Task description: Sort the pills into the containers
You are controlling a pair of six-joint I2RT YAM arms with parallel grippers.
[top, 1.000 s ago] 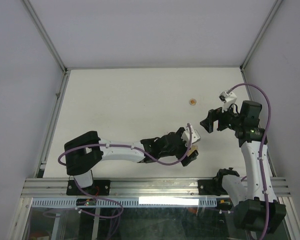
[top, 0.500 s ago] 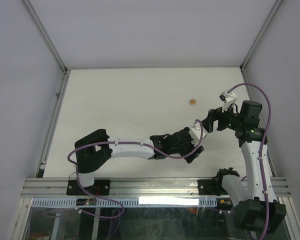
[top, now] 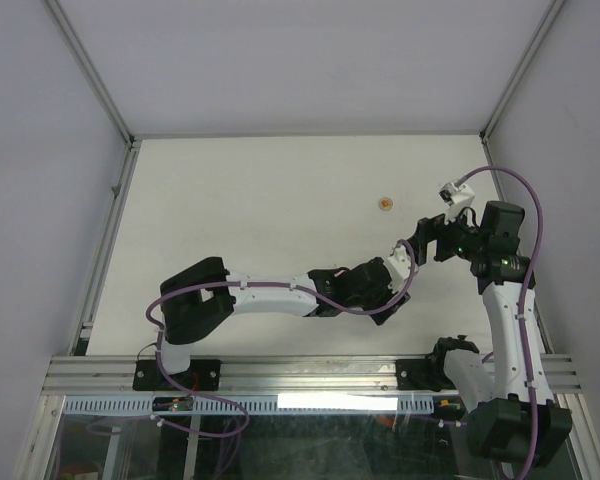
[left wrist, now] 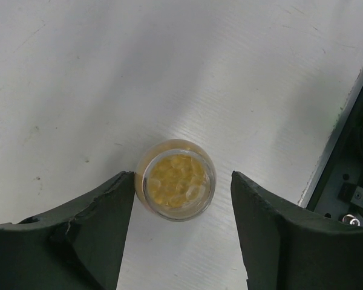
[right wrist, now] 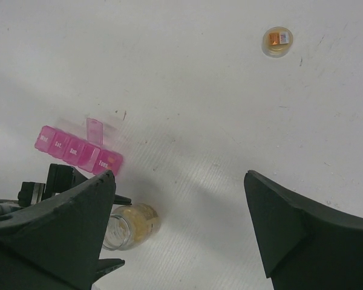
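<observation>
- The left pincer (left wrist: 181, 176) is hovering over the table (left wrist: 109, 72) with its two dark fingers (left wrist: 85, 238) standing apart, straddling a small amber bottle (left wrist: 176, 181).
- The bottle is standing upright and uncapped, with yellow pills (left wrist: 169, 172) showing through its mouth.
- The left-hand finger is sitting just beside the bottle's wall, perhaps touching it. A clear strip of table is showing between the bottle and the other finger, so the pincer is not yet clamping the bottle.
- The right pincer (right wrist: 179, 175) is hanging spread wide and grasping nothing.
- The magenta containers (right wrist: 78, 151) are lying on the table to the left in the right wrist view, just past the right pincer's left fingertip and outside its gap.
- One lid (right wrist: 95, 128) on the strip is standing open.
- The bottle is sitting near the strip's end, apart from it.
- A small round cap (right wrist: 277, 41) is lying well apart from both.
</observation>
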